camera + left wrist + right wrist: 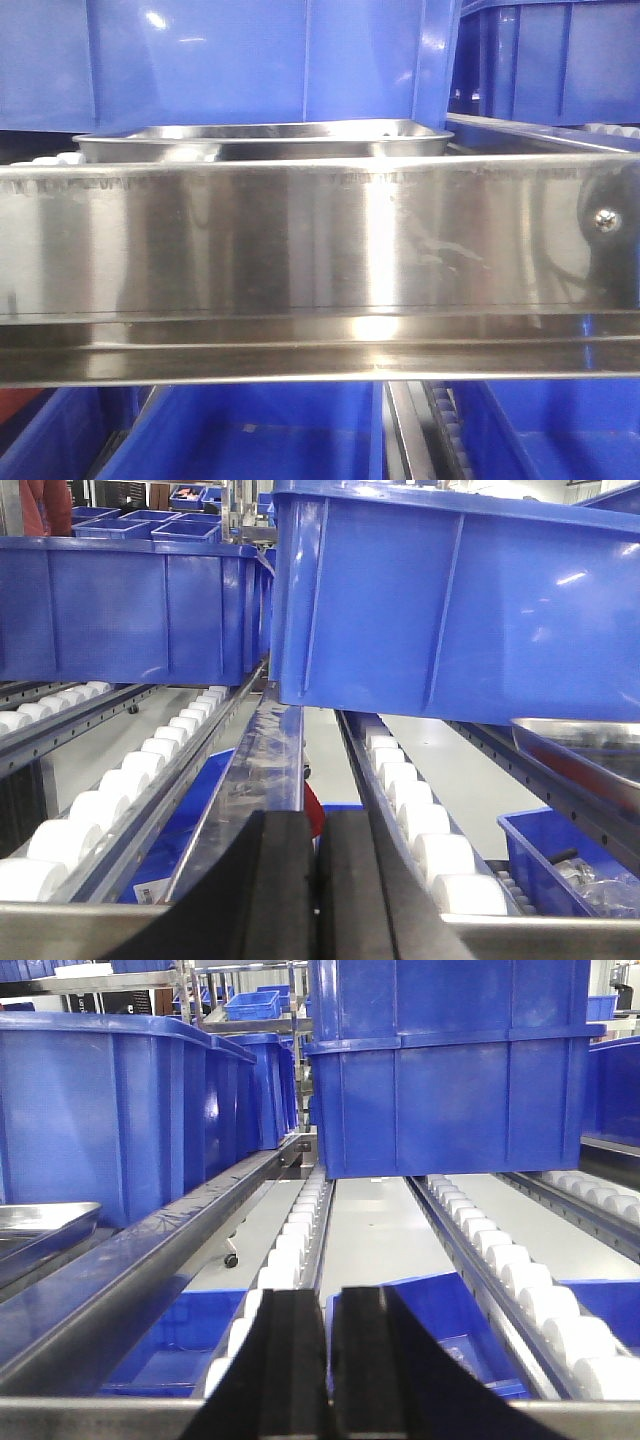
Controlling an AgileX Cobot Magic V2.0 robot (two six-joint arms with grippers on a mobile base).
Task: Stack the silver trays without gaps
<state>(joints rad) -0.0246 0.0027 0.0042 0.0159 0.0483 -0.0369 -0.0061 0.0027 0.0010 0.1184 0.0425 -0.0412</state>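
- While a long flat polished steel rail (320, 240) with a screw (605, 220) near its right end fills most of the front view, a shallow rectangular stainless-steel silver tray (262, 140) shows just above and behind it, left of centre, upright, with its rolled rim level.
- A large blue plastic bin (250, 60) rises directly behind the silver tray; contact between them cannot be determined.
- Whether a second tray is nested inside it cannot be determined.
- Left wrist view: the silver tray (585, 745) lies at the right edge, below the lower corner of the nearest blue bin, well apart from the left gripper (320, 825).
- Left gripper: black fingers (280, 890) are pressed together with only a thin slit between them, above a steel strip flanked by lanes of white rollers (100, 810).
- Right wrist view: the silver tray (40, 1222) lies at the left edge, in front of a blue bin, well apart from the right gripper (328, 1300).
- Right gripper: black fingers (295, 1360) are pressed together, separated by only a thin slit.
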